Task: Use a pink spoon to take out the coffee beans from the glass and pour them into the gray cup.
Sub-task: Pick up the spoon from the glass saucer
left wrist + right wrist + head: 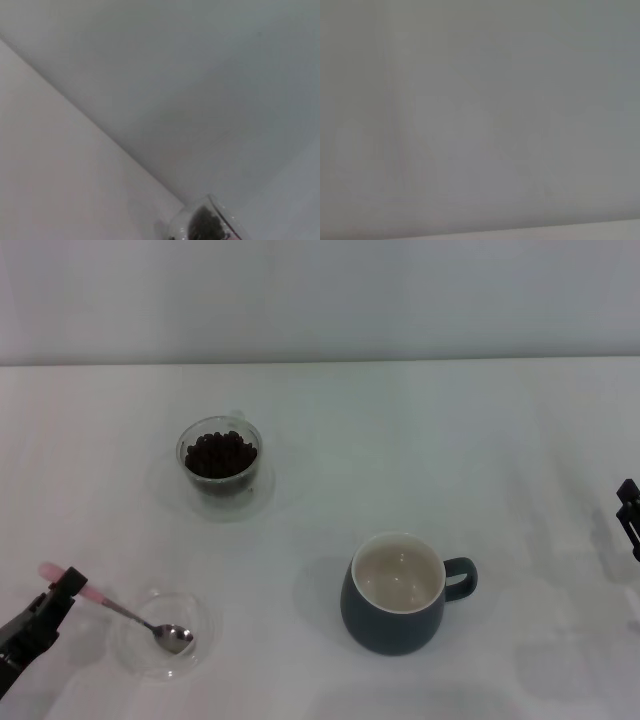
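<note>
Item: pink spoon [118, 609]; metal bowl resting in the shallow clear dish [196, 613] at the near left of the surface [400, 430], pale pink handle end raised toward my left claw [62, 589]; the claw's dark fingers sit closed about that handle end, as far as the head view shows, with the spoon not yet lifted clear of the dish.

Item: coffee beans [220, 454]; a dark heap inside the glass [220, 465], which stands upright farther back on the left, well apart from the spoon; none seen in the spoon bowl.

Item: gray cup [393, 597]; upright, near centre-right, cream inside bare, loop handle pointing to my right.

Step in hand, as I judge it: securing the spoon, before any scooping; next I must raise it from the dish, carry it to the glass, and tip the bowl down into the beans without nudging the glass.

Item: right claw [629, 515]; parked at the right edge, mostly cut off, so I cannot tell how it stands.

Hidden: my left wrist view catches only the glass rim and beans; the right wrist view shows blank surface.
</note>
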### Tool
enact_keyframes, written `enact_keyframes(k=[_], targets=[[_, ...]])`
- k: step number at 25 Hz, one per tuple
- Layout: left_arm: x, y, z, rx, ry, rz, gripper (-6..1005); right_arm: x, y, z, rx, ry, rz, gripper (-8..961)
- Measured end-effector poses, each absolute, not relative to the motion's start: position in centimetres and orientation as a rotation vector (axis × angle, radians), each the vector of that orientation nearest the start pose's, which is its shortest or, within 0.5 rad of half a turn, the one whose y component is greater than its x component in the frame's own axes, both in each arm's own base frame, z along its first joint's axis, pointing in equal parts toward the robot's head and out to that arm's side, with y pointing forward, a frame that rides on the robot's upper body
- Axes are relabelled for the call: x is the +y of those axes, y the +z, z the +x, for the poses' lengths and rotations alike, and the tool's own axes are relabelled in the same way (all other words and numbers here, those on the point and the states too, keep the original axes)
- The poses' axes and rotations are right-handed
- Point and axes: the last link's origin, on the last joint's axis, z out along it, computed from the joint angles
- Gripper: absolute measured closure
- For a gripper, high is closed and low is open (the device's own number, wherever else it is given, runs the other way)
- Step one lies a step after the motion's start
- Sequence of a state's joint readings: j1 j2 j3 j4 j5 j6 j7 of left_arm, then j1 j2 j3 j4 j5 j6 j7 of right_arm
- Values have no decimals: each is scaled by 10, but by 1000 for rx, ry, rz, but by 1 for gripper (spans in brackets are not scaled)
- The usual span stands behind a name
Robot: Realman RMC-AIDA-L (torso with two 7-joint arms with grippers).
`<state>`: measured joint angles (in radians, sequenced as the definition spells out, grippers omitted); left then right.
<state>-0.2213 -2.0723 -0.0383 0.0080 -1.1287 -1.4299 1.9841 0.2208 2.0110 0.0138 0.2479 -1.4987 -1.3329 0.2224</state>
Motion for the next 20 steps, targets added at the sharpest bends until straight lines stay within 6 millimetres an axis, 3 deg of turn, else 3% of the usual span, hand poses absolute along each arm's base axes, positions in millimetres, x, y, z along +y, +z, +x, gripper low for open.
enact_keyframes(k=[7, 14, 20], targets=[[214, -37, -357, -1358, -1226, -1758, 873, 230, -14, 386, 759, 677, -1521, 333], [208, -13, -350, -1285, -1359, -1783, 872, 230, -14, 387, 759, 676, -1520, 333], [215, 1, -352, -1258, -1381, -1768, 872, 231, -14, 386, 756, 679, -1521, 333]])
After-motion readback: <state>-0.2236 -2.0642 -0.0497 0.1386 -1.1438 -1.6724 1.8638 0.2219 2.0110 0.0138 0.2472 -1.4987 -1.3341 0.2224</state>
